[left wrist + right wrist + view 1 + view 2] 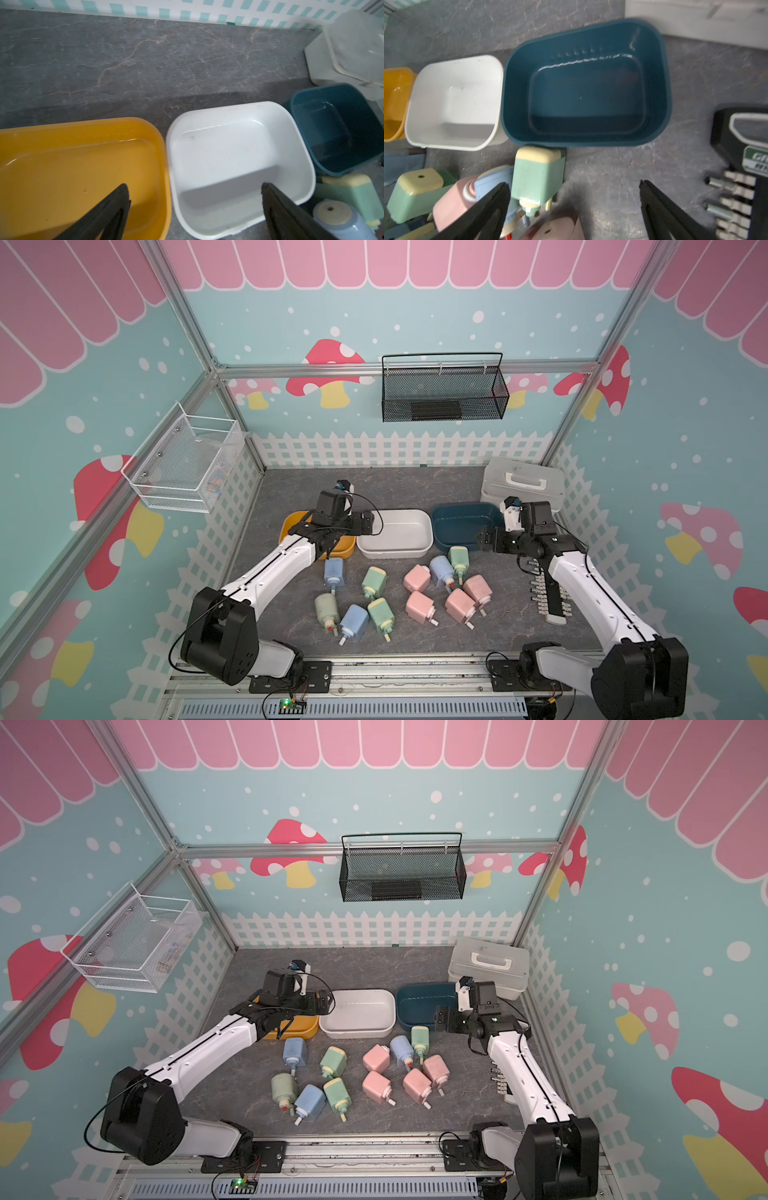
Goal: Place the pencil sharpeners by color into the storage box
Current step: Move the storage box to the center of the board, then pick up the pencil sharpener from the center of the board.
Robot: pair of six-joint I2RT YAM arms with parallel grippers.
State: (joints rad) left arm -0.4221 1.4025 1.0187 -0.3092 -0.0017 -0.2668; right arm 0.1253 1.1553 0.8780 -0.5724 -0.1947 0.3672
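Several pencil sharpeners lie on the grey table in front of three storage boxes: pink ones [419, 605] at the right, green ones [374, 580] and blue ones [333, 571] mixed among them. The yellow box [286, 526], white box [399, 531] and dark blue box [457, 526] stand in a row with nothing in them. My left gripper [368, 522] hovers open over the seam between the yellow [83, 166] and white [228, 155] boxes. My right gripper [482, 537] hangs open, holding nothing, by the blue box's [581, 93] near edge, beside a green sharpener [537, 176].
A pale lidded case with a handle [523, 485] stands at the back right. A black rack of metal bits [550, 601] lies under my right arm. A black mesh basket [442, 389] and a white mesh basket [183, 460] hang on the walls.
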